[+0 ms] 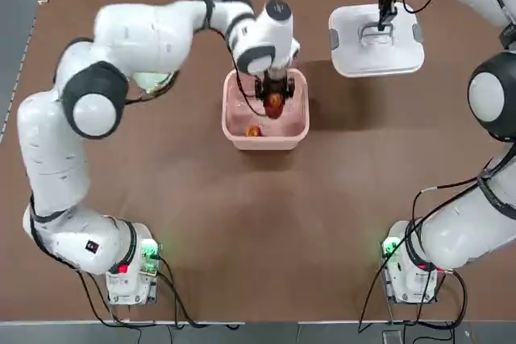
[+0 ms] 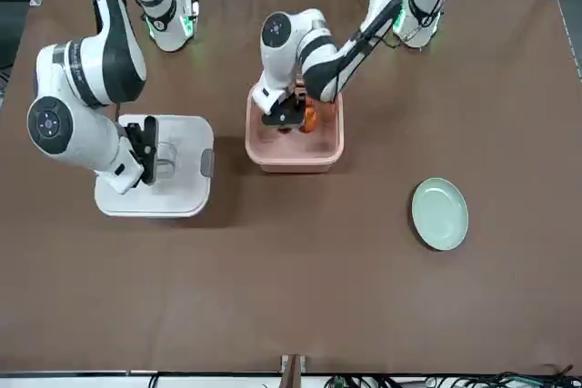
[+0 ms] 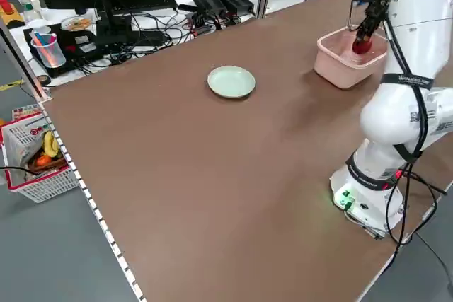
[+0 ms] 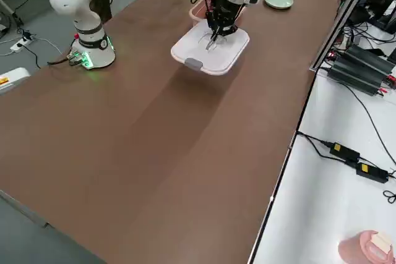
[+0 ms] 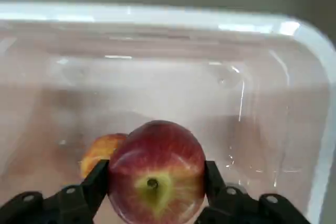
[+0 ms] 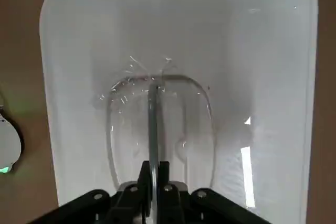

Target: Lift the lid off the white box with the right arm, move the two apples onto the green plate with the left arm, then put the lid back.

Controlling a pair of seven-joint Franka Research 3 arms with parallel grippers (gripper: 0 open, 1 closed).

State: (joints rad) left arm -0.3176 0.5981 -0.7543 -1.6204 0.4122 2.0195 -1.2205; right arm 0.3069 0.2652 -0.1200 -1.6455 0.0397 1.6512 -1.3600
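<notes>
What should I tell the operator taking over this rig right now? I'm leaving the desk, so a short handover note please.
Left gripper: shut on one apple, inside the open box.
Right gripper: shut on the handle of the lid, held off to the side of the box.
Second apple: in the box.
Green plate: bare, apart from the box.
Done: lid off, first apple gripped.
Left: both apples to the plate, then lid back on.
</notes>
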